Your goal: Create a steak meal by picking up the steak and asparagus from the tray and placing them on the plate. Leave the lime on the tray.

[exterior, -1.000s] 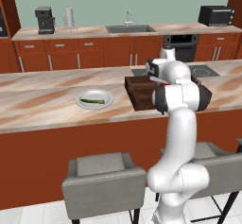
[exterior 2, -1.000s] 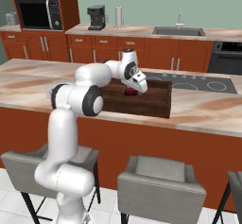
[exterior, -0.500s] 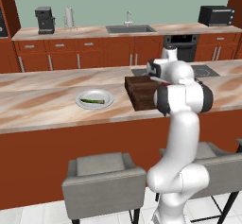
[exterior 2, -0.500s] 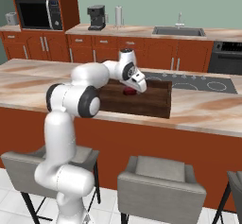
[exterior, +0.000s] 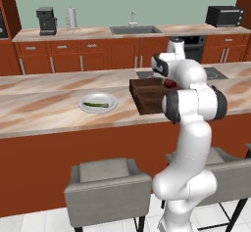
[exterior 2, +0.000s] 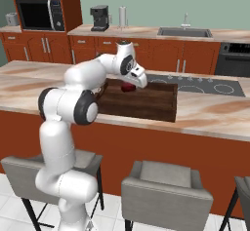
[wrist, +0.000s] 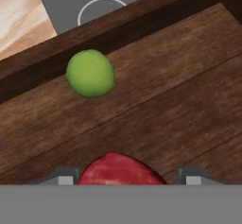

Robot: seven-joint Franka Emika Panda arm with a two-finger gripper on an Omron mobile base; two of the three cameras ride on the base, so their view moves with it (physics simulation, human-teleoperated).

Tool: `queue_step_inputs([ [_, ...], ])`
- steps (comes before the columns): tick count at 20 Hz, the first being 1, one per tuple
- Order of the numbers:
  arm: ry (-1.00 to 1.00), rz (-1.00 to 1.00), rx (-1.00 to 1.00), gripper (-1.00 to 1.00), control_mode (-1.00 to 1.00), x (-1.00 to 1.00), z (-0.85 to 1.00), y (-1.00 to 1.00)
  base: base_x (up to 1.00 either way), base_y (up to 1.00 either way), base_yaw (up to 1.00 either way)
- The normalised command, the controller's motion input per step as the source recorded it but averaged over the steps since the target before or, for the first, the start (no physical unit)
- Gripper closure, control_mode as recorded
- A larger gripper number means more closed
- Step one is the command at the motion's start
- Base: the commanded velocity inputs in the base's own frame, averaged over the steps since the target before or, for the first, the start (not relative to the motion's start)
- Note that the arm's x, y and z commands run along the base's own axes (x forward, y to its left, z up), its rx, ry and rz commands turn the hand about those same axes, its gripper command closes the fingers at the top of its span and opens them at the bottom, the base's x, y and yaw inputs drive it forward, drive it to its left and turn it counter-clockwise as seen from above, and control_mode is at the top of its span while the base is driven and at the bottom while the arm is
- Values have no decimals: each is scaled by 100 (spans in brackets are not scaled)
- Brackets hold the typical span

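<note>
While the end effector (wrist: 123, 180) carries the steak (wrist: 122, 169), clenched, moving should stay clear of the lime (wrist: 90, 73).

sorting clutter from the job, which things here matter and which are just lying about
Job: steak, between the tool tips; asparagus, already on the plate; tray; lime, stays there.
Lying about: coffee maker, microwave, stools.

Gripper (wrist: 124, 179): sits higher above tray (exterior 2: 146, 105) than before, jaws narrower, now either side of steak (wrist: 122, 169); lime (wrist: 90, 73) at 11 o'clock.
</note>
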Motion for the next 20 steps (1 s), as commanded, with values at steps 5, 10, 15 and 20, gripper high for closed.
queue_step_inputs([
  [5, 0, 10, -4, 100, -100, -49, 43, 52, 0, 0, 0],
  [10, 0, 14, -3, 100, -100, -59, 40, 62, 0, 0, 0],
  [15, 0, 15, -2, 100, -100, -49, 36, 73, 0, 0, 0],
  [20, 0, 17, -2, 100, -100, -22, 14, 83, 0, 0, 0],
])
